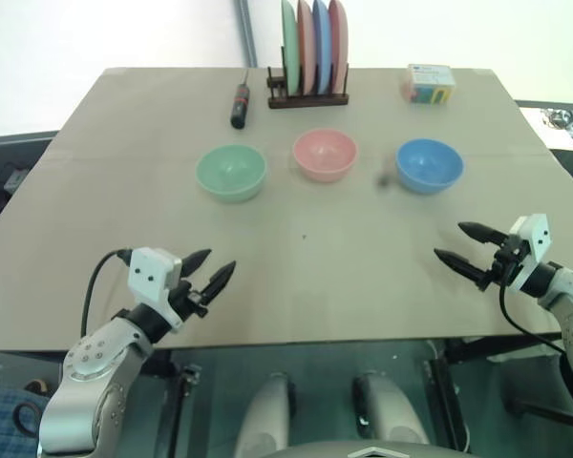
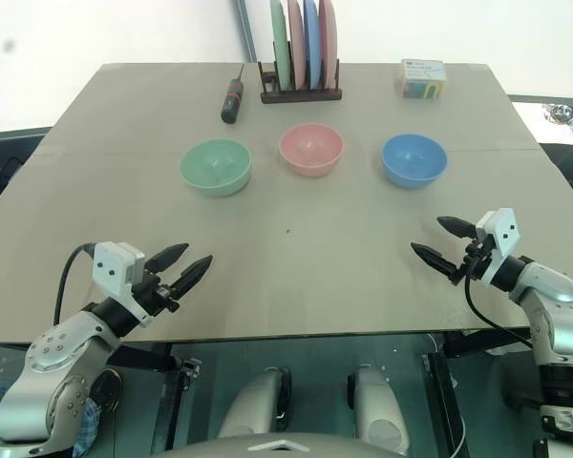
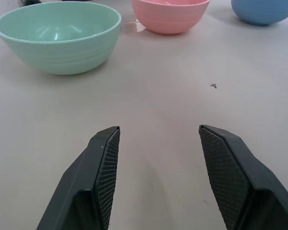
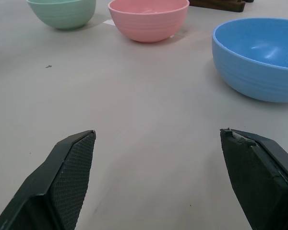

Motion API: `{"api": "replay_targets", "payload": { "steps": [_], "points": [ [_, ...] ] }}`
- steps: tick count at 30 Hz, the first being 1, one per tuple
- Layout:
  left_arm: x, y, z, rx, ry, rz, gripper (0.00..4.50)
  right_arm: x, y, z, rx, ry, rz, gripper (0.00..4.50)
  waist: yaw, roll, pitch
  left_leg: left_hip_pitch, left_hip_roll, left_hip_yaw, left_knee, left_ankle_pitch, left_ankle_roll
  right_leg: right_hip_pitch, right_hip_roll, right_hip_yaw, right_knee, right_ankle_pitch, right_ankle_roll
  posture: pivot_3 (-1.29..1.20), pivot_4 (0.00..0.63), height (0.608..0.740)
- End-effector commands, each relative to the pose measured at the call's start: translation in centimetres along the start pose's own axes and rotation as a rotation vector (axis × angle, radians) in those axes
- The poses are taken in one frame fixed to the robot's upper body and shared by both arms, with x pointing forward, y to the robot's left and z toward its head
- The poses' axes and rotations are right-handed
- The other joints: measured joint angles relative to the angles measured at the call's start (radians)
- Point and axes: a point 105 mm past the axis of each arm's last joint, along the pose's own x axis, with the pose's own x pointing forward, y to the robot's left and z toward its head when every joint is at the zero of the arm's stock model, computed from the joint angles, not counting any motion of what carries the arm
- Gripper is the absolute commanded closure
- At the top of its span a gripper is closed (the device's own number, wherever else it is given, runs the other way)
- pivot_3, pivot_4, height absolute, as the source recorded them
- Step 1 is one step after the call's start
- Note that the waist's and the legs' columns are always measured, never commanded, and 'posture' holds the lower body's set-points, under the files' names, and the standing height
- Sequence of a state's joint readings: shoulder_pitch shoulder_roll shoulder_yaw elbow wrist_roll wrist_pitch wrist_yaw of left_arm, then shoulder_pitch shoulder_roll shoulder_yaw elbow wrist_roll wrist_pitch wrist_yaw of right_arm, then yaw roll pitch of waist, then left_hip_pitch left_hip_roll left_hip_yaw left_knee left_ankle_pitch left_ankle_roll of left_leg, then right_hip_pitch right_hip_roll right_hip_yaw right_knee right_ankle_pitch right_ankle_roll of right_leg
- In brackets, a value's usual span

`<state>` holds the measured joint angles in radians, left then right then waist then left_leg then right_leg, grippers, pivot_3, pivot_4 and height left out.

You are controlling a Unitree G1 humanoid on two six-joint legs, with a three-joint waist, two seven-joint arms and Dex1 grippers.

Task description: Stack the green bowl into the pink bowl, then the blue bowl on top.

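While hovering over the near left edge of the desk [image 1: 296, 286], left gripper [image 1: 210, 269] released, jaws parted and empty, aimed toward the bowls; beyond it, upright on the desk and apart from its neighbours, green bowl [image 1: 231, 172] at the left end of a row of three; behind and between green and pink, black-handled screwdriver [image 1: 240, 103] lying flat near the far edge; next along the row, pink bowl [image 1: 325, 155] in the middle, upright and empty, nothing stacked in it yet; directly behind it, dark wooden rack [image 1: 308, 93] holding four flat plates on edge, green, pink, blue and pink-red from left to right; further right, blue bowl [image 1: 429, 164] closing the row, upright, well apart from the pink one; behind it near the far right corner, small box [image 1: 428, 83] with coloured print; at the near right edge, right gripper [image 1: 466, 244] released, jaws spread wide and empty, pointing inward toward the row
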<state>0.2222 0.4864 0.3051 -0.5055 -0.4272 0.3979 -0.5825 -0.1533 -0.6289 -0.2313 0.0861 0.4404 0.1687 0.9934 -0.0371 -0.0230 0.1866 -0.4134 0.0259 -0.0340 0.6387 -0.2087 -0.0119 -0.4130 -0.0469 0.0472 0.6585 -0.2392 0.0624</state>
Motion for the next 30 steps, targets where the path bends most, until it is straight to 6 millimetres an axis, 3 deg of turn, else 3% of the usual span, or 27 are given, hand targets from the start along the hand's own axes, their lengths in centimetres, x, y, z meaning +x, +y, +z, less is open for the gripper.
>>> {"api": "replay_targets", "payload": {
  "steps": [1, 24, 28, 30],
  "points": [
    [0.0, -0.3, 2.1, 0.054, -0.077, -0.013, 1.71, 0.3, 0.0, 1.9, -0.058, -0.055, 0.003, 0.13, 0.000, 0.000, 0.000, 0.000, 0.000, 0.000, 0.000, 0.000, 0.000, 0.000, 0.000, 0.000, 0.000, 0.000, 0.000, 0.00, 0.150, 0.740],
    [0.7, -0.7, 2.8, 0.042, -0.127, -0.026, 1.71, 1.3, 0.5, 2.4, -0.092, -0.066, 0.007, 0.13, 0.001, 0.000, 0.000, 0.000, 0.000, 0.000, 0.000, 0.000, 0.000, 0.000, 0.000, 0.000, 0.000, 0.002, -0.002, 0.00, 0.150, 0.740],
    [0.5, -1.5, 3.2, 0.002, -0.157, -0.071, 1.71, 3.0, 1.2, 3.6, -0.139, -0.060, 0.059, 0.13, -0.002, 0.000, 0.000, 0.000, 0.000, 0.000, 0.000, 0.000, 0.000, 0.000, 0.000, 0.000, 0.000, 0.003, -0.002, 0.00, 0.150, 0.740],
    [0.2, -2.1, 3.8, -0.042, -0.200, -0.102, 1.71, 5.1, 2.3, 5.0, -0.230, -0.040, 0.130, 0.13, -0.005, 0.000, 0.000, 0.000, 0.000, 0.001, 0.000, 0.000, 0.000, 0.000, 0.000, 0.001, 0.001, 0.003, -0.002, 0.00, 0.150, 0.740]
  ]
}}
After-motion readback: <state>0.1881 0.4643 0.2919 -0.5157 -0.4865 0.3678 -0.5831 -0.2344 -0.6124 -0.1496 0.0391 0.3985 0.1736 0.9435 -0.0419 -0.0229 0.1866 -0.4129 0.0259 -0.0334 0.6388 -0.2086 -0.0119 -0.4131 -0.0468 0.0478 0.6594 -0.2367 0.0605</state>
